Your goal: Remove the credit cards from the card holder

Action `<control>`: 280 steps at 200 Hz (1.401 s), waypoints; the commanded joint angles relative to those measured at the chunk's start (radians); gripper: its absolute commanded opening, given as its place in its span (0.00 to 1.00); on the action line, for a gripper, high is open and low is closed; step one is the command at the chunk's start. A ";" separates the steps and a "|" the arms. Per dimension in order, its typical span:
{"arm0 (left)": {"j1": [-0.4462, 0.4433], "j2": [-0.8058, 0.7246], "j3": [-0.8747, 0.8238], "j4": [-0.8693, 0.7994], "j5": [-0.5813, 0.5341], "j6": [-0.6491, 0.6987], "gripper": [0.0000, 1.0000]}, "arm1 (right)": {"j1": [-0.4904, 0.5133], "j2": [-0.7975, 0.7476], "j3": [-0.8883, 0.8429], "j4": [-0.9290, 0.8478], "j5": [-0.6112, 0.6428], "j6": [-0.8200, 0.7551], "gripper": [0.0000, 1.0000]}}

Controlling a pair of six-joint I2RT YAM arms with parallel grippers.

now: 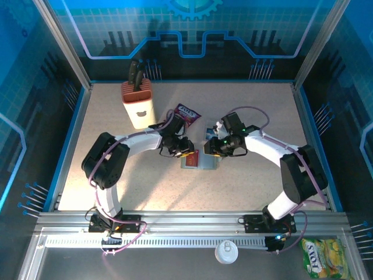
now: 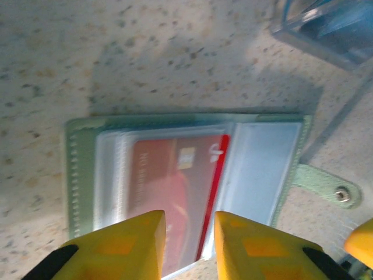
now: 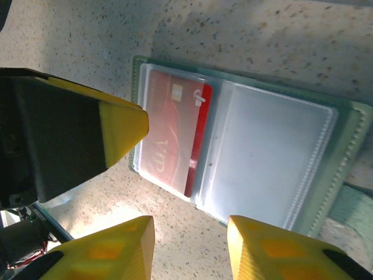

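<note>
You still have the red card (image 2: 169, 181) to pull from the card holder's (image 2: 78, 175) 9 o'clock pocket; left pincer (image 2: 189, 224) and right pincer (image 3: 189, 227) hover part-open, empty.

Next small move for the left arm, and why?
Probably lower the left gripper onto the red card and drag its bare edge toward the fold: the jaws hang open above the card, one edge pokes from its sleeve, and the wallet lies open flat.
</note>
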 commanded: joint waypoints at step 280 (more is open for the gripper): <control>0.002 -0.076 -0.090 0.034 -0.002 -0.023 0.08 | 0.072 0.154 0.058 0.111 -0.092 0.062 0.38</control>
